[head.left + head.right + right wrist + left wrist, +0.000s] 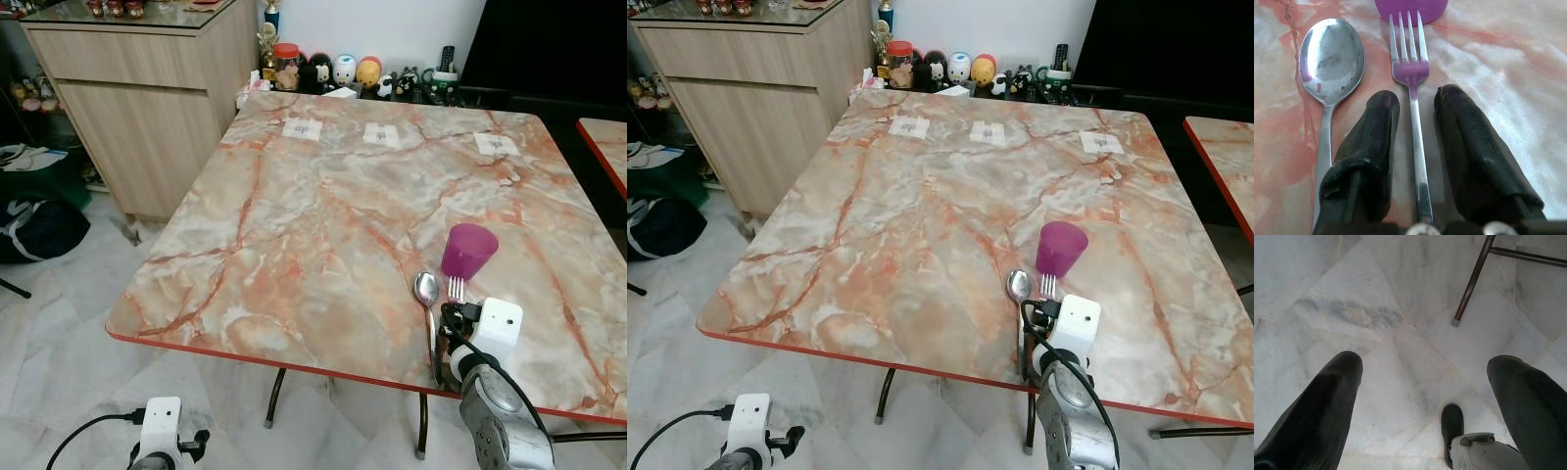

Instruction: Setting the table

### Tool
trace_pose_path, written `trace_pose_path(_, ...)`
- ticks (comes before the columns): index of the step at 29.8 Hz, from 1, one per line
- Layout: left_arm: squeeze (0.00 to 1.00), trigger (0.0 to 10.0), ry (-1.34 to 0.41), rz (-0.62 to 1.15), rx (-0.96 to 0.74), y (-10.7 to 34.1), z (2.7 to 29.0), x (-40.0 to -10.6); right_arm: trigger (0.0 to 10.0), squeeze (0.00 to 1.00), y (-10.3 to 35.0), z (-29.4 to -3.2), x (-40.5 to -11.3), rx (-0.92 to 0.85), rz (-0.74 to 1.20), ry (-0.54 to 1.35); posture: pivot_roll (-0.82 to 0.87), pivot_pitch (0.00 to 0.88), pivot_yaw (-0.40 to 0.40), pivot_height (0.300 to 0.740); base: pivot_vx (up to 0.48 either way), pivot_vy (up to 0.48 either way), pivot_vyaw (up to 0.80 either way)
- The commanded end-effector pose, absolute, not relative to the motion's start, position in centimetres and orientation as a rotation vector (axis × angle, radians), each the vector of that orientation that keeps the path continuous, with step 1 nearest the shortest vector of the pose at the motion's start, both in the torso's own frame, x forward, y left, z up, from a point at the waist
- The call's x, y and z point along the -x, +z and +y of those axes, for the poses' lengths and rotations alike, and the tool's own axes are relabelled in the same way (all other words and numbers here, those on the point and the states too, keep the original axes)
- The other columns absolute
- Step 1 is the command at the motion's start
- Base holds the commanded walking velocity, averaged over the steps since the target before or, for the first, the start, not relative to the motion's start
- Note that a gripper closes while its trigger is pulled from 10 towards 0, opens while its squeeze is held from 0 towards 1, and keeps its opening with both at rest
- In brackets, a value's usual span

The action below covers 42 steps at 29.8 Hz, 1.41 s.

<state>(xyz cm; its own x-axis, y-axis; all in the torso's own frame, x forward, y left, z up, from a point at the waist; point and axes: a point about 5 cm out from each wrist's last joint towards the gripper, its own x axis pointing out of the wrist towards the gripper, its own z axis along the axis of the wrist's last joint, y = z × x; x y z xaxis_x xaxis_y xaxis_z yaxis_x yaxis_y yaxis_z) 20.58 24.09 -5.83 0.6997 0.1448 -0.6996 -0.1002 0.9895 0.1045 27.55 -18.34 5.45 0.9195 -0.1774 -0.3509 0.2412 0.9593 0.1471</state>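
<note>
Straddling the fork (pixel 1413 93), your right gripper (pixel 1415 105) fingers sit apart; spoon (pixel 1331 61), cup (pixel 467 250) placed lower right, plates missing.

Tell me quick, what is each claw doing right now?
Left claw: open, holding nothing, hanging low over the floor.
Right claw: open, its fingers either side of the fork handle on the table, not clamped on it.

Home dining corner: marble-look table (pixel 294 225), wood sideboard (pixel 147 98) (figurines (pixel 343 70) behind).
</note>
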Motion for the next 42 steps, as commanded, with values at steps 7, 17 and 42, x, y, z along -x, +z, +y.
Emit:
trace_pose_path(7,0.00,10.0,0.127,0.781,-0.068,-5.8,23.9,-20.7,0.0,0.00,5.0,-18.6,-27.3,-0.185,0.372,-0.219,0.11,0.010,-0.043,0.740,0.000,0.000,0.00)
trace_pose_path(17,0.00,10.0,0.128,0.781,-0.062,-5.8,23.8,-20.7,0.0,0.00,5.0,-18.4,-27.4,-0.187,0.372,-0.211,0.11,0.013,-0.046,0.740,0.000,0.000,0.00)
trace_pose_path(42,0.00,10.0,0.122,0.788,-0.070,-5.9,23.7,-20.6,10.0,0.00,9.2,-20.6,-25.2,-0.018,-0.016,-0.352,0.10,0.030,-0.049,0.740,0.000,0.000,0.00)
